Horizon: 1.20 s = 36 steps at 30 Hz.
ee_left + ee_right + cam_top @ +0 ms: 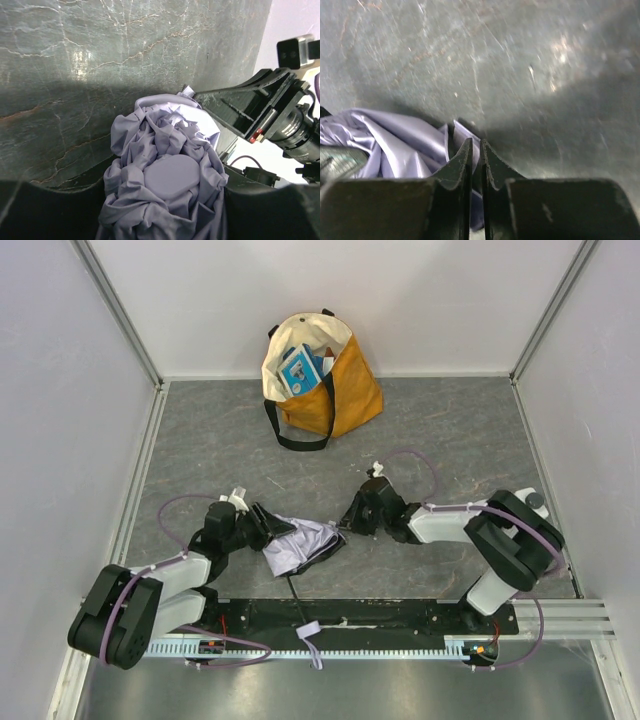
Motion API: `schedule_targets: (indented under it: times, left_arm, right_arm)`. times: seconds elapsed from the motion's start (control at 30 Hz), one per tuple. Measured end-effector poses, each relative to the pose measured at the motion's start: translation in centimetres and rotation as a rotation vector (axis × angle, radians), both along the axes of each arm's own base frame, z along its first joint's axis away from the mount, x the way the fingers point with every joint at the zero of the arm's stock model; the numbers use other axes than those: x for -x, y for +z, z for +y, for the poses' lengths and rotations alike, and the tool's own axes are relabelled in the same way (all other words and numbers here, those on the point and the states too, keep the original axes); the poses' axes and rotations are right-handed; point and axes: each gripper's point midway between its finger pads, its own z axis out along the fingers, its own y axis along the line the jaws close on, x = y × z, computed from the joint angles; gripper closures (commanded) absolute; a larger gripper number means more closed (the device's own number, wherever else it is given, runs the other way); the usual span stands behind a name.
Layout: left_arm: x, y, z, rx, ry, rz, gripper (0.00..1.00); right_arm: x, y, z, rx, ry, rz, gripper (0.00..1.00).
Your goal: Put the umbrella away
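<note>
**Q:** What lies nearest the lens in the right wrist view?
**A:** The right gripper (476,162). Its jaws are almost together on a fold of the umbrella (405,145), and lavender cloth shows in the slit between them.

**Q:** And the other arm?
**A:** The left gripper (268,527) stands half-wide, with the bunched canopy filling its gap. It appears to hold the bundle.

**Q:** How does the umbrella lie?
**A:** It lies on the table (450,440) between the two grippers, touching both. Its black shaft (295,595) runs from the canopy toward the arm bases, with the pale strap (310,632) at the near rail. The tote bag (335,390) sits well beyond, against the far wall.

**Q:** What is unclear?
**A:** The ribs are buried in cloth, and the bunched canopy hides the left fingertips.
</note>
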Motion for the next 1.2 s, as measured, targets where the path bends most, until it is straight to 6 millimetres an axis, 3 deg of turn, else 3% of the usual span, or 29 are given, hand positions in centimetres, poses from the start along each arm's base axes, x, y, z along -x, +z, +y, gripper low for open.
schedule_targets:
  times: [0.13, 0.23, 0.3, 0.47, 0.57, 0.63, 0.7, 0.8, 0.93, 1.0, 1.1, 1.2]
  left_arm:
    - [0.0, -0.4, 0.2, -0.025, 0.01, 0.035, 0.98]
    - [-0.2, -0.8, 0.6, -0.054, 0.033, 0.071, 0.98]
    - [-0.4, -1.0, 0.8, -0.078, 0.049, 0.099, 0.98]
    - [-0.8, -1.4, 1.3, -0.143, 0.084, 0.147, 0.98]
    - [-1.1, -1.4, 1.0, -0.17, 0.085, 0.155, 0.98]
    - [-1.2, -1.4, 0.9, -0.179, 0.084, 0.149, 0.98]
    - [-1.2, -1.4, 0.7, -0.177, 0.081, 0.144, 0.98]
    - [-1.2, -1.4, 0.8, -0.18, 0.097, 0.164, 0.98]
    - [-1.0, -1.4, 1.4, -0.225, 0.148, 0.256, 0.98]
    - [-1.0, -1.4, 1.7, -0.258, 0.168, 0.298, 0.98]
    - [-1.2, -1.4, 1.8, -0.287, 0.181, 0.33, 0.98]
    - [-1.3, -1.6, 1.3, -0.284, 0.172, 0.325, 0.98]
  right_arm:
    - [-2.2, 0.1, 1.3, 0.014, -0.001, -0.047, 0.84]
    - [-3.3, 0.2, 1.4, 0.069, 0.031, -0.101, 0.77]
    - [-4.2, 0.4, 1.2, 0.153, 0.075, -0.133, 0.7]
    - [-5.9, 2.0, -0.5, 0.44, 0.163, -0.245, 0.38]
    - [-5.1, 4.7, -0.6, 0.526, 0.231, -0.318, 0.29]
    - [-4.0, 6.6, 0.7, 0.507, 0.283, -0.36, 0.29]
    - [-2.4, 8.1, 2.3, 0.43, 0.332, -0.38, 0.36]
    - [0.2, 8.4, 2.4, 0.327, 0.343, -0.353, 0.38]
    - [3.8, 6.5, 0.6, 0.256, 0.385, -0.266, 0.23]
    - [4.8, 6.4, 0.3, 0.254, 0.427, -0.271, 0.18]
    - [5.1, 7.9, 1.5, 0.247, 0.498, -0.339, 0.18]
    - [4.3, 10.2, 4.1, 0.243, 0.546, -0.417, 0.18]
